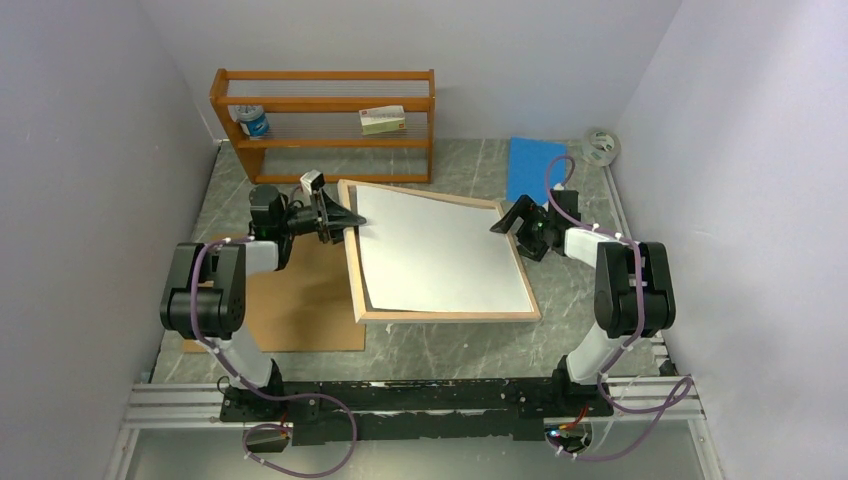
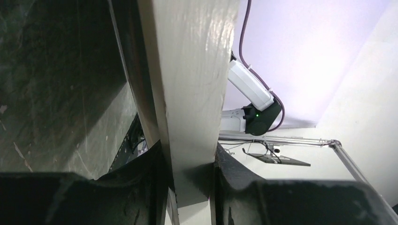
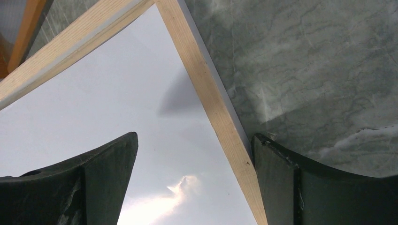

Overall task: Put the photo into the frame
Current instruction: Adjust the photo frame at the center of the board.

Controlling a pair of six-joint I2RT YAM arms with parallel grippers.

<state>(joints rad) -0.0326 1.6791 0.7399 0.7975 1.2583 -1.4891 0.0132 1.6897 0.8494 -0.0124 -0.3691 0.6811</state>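
The frame is tilted, its left side lifted off the table, with its light wood reverse up. The photo rests on it, plain white reverse up, slightly askew, with its lower left corner inside the rail. My left gripper is shut on the frame's upper left rail; in the left wrist view the pale rail is clamped between the fingers of the left gripper. My right gripper is open at the frame's upper right corner. In the right wrist view the right gripper straddles the wooden rail and the photo's edge.
An orange shelf rack at the back holds a can and a small box. A brown backing board lies left of the frame under my left arm. A blue pad and a tape roll sit at the back right.
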